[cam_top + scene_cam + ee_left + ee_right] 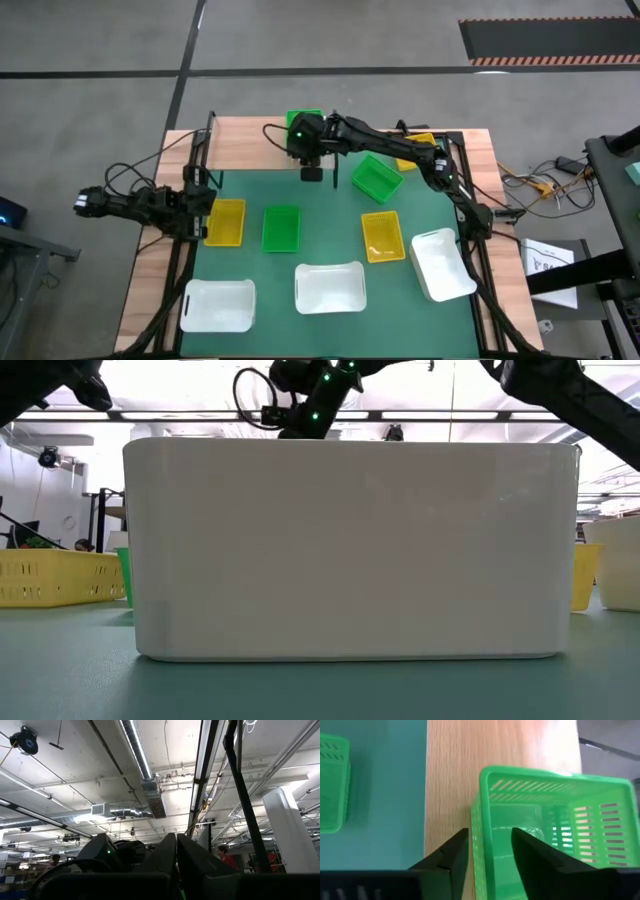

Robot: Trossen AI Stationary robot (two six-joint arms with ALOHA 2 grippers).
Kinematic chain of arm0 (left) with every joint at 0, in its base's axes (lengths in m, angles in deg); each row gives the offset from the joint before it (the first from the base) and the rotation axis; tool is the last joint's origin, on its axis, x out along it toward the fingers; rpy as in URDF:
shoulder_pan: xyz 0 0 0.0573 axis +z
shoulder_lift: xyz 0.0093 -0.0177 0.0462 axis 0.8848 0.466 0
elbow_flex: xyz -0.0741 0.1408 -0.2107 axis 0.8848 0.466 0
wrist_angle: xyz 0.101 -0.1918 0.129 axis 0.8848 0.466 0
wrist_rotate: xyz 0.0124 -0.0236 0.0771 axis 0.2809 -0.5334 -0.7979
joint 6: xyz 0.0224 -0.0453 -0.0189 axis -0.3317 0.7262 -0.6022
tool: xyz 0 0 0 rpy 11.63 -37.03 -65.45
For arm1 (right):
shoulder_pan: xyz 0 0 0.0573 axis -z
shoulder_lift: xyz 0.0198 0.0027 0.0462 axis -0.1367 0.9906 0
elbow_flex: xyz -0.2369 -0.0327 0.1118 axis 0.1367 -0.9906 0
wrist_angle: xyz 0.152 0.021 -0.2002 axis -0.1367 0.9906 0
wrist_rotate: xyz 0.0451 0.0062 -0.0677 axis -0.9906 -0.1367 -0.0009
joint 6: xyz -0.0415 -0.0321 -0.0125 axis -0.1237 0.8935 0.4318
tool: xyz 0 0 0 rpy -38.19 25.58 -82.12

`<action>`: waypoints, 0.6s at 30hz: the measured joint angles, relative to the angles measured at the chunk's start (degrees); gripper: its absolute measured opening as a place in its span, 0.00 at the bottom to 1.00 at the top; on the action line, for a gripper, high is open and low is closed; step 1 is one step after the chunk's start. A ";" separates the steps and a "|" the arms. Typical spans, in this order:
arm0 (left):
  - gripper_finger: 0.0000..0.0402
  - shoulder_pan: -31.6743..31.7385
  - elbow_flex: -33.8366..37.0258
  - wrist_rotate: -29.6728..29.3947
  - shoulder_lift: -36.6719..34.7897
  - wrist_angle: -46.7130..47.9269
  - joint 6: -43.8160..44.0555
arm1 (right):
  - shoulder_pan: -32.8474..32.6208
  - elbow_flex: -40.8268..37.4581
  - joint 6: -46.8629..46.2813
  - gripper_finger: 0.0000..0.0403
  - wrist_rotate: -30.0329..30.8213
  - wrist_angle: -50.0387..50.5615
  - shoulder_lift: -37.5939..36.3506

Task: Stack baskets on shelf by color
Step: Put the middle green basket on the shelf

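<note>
Fingers [465,851] of right gripper [490,847] apart, straddling near wall of green basket [555,820] on wooden shelf [452,775] at far edge of surface; one finger inside, one outside. Left gripper [176,851] shut, empty, parked at left side, pointing toward ceiling. On green mat [330,240]: tilted green basket [377,177], flat green basket [281,228], yellow baskets [225,221], three white baskets [330,287] along near edge. Another yellow basket [415,150] on shelf, partly under right arm.
</note>
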 joint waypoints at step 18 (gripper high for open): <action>0.00 0.00 -0.22 -9.44 5.18 -0.57 -3.47 | 3.96 -2.69 -0.81 0.15 0.05 14.42 -15.21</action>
